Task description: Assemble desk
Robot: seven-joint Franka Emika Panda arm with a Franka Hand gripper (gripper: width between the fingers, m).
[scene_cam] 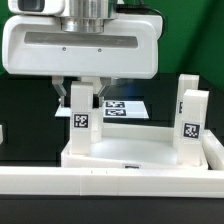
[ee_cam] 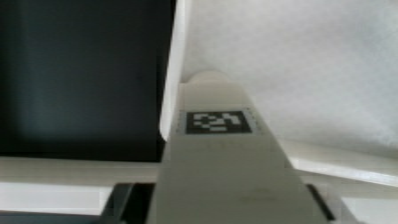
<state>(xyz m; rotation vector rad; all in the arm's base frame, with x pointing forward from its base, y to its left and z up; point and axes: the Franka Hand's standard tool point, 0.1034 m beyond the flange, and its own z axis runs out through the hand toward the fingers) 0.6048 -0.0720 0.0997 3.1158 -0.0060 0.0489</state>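
The white tabletop [scene_cam: 135, 152] lies flat with its raised rim up. A white square leg [scene_cam: 82, 118] with a black-and-white tag stands upright at its corner on the exterior view's left. My gripper [scene_cam: 82, 96] hangs straight over this leg, with a finger against each side of its top, shut on it. In the wrist view the leg [ee_cam: 222, 165] fills the space between the dark pads of my gripper [ee_cam: 222, 208], beside the tabletop [ee_cam: 302, 70]. A second tagged leg [scene_cam: 191, 112] stands upright at the corner on the exterior view's right.
The marker board [scene_cam: 126, 107] lies flat on the dark table behind the tabletop. A long white border rail [scene_cam: 110, 186] runs across the front. The arm's wide white body [scene_cam: 85, 45] fills the space above the leg on the exterior view's left.
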